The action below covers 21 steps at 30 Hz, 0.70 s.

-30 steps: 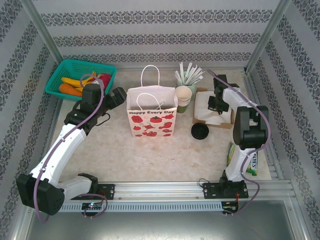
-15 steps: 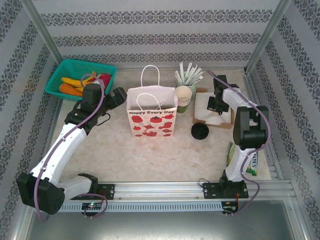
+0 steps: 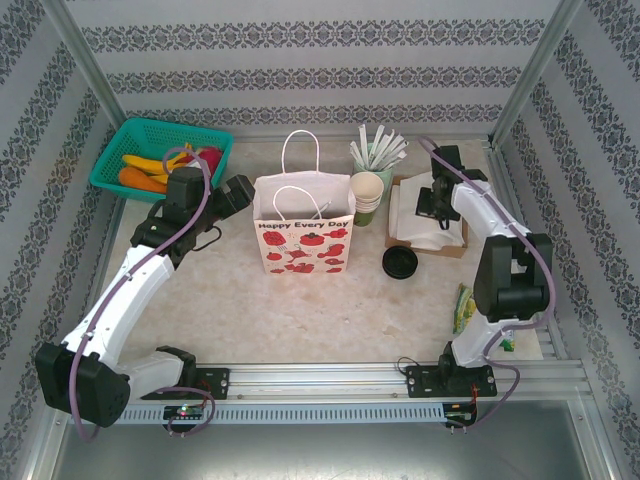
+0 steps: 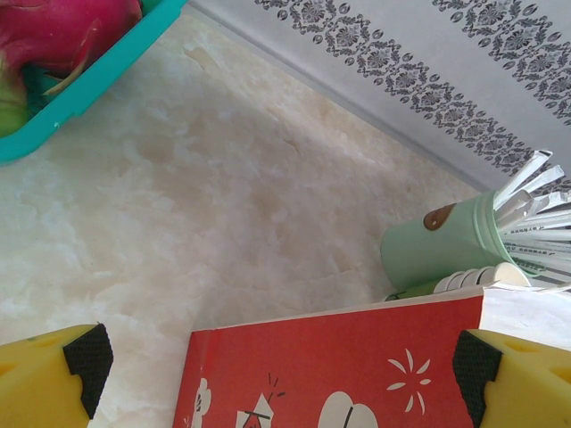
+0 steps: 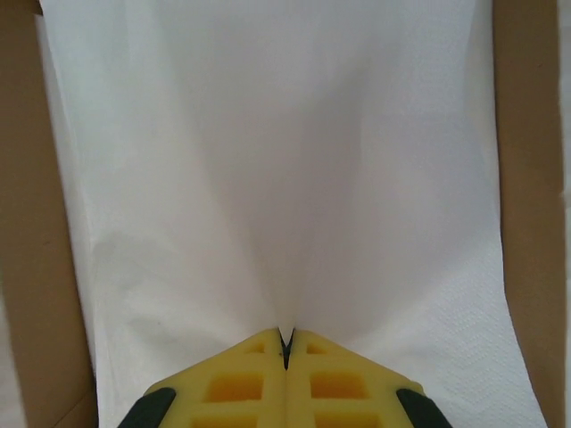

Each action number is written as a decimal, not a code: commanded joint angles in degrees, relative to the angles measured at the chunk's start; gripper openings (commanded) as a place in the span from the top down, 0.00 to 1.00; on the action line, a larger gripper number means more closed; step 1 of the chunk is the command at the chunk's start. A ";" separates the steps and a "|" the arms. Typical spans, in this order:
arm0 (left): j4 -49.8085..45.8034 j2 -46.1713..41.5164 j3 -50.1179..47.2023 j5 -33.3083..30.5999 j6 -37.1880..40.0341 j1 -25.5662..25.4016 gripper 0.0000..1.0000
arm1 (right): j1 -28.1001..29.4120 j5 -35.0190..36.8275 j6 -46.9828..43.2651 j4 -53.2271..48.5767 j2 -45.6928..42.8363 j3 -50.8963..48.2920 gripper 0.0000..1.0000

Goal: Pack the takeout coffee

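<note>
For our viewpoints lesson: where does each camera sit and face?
Top external: overhead from behind, looking down at the table; left arm, right arm show.
Left wrist: facing the paper bag and back wall; open left gripper.
Right wrist: over a white napkin; shut right gripper pinching it.
Shared: top and left wrist both see the bag.

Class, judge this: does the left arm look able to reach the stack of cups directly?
Probably not directly: the paper bag stands between the open left gripper and the stack of cups; it would have to go round.
</note>
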 commanded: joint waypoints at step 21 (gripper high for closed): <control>0.39 0.09 0.26 0.99 0.78 0.78 0.01 | -0.28 -10.53 -2.80 -1.33 -6.26 -8.10 1.00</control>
